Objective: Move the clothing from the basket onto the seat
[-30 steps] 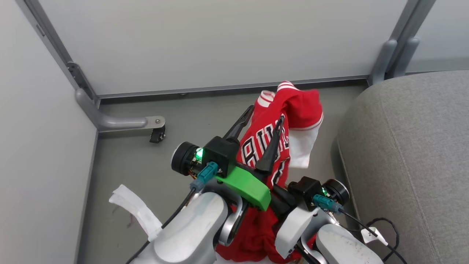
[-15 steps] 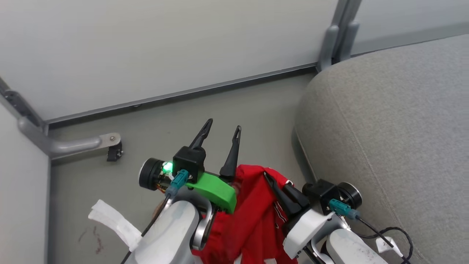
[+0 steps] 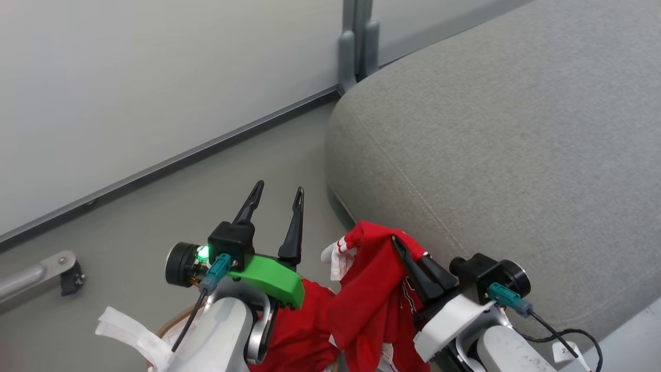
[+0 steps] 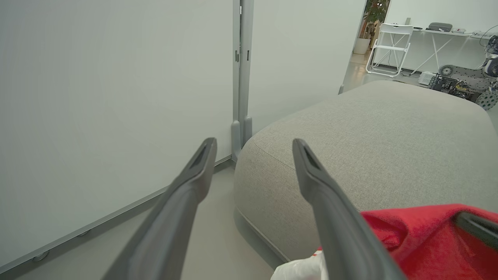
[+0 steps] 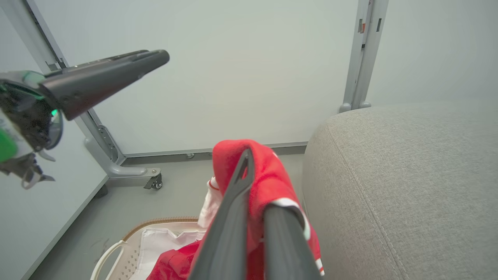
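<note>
Since a second ago my head has swung toward the seat, and the soft red clothing with white trim [image 3: 372, 294], which then lay across my left hand's fingers, now hangs from my right hand [image 3: 409, 248] alone. From the head, my left hand [image 3: 279, 188] has its two fingers spread and bare above the grey floor [image 3: 155, 217]. The right hand is pinching a fold of the cloth just beside the rounded corner of the large grey fabric-upholstered seat [image 3: 490, 155]. The cloth trails down from there toward the brown woven rim of the white plastic basket [image 3: 166, 324].

Along my left wrist, the spread left hand [image 4: 253, 144] points at the seat [image 4: 389, 136], with the red clothing [image 4: 412, 237] low to its right.

Along my right wrist, the right hand [image 5: 256, 186] has its fingers pressed together on the red clothing [image 5: 268, 171], which drapes over them. Below sits the basket [image 5: 105, 256] with its plain white liner cloth [image 5: 163, 237]. More red lies in it.

My worry is that only a fold is pinched. If the hanging tail snags the rim or drags the liner, the fold may slip free, or the cloth may catch the seat's side and slide to the floor.
</note>
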Controlling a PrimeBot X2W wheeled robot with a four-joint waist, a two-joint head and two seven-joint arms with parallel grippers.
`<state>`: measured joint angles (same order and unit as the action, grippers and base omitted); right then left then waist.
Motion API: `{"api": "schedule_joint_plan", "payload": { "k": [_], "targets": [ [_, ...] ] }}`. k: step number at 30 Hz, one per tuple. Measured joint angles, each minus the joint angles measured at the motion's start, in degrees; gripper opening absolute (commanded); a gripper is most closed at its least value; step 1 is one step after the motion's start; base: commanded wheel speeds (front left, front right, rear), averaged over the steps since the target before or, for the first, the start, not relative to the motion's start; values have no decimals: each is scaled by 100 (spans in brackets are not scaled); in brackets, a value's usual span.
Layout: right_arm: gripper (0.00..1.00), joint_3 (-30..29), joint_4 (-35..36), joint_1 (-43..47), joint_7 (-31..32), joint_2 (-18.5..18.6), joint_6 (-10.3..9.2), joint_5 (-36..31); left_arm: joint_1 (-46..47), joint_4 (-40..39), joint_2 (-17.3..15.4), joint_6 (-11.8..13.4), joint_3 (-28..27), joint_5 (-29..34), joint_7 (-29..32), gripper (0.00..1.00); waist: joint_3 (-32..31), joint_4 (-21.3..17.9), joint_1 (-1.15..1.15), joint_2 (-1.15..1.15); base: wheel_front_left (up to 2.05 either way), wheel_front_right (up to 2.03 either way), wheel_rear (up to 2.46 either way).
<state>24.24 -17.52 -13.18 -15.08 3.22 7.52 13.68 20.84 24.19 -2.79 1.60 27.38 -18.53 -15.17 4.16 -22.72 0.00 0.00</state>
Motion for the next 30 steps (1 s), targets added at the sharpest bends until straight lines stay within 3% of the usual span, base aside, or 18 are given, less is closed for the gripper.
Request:
{"api": "schedule_joint_plan", "payload": {
  "k": [7,14,21,30],
  "targets": [
    [0,-443,310,91,0,99,0,-3,-24,-57,7,-73,86,0,0,100,21,-607,0,0,0,0,0],
    [0,-758,683,-189,0,396,1,-144,126,-18,5,-116,303,-44,0,100,253,-812,0,0,0,0,0],
    [0,-1013,784,-1478,0,1144,1,-291,315,-12,7,-115,430,66,0,100,612,-852,0,0,0,0,0],
    [0,-1462,389,-3472,-2,2011,1,-522,818,8,8,-229,646,319,-1,100,1270,-709,0,0,0,0,0]
  ]
}}
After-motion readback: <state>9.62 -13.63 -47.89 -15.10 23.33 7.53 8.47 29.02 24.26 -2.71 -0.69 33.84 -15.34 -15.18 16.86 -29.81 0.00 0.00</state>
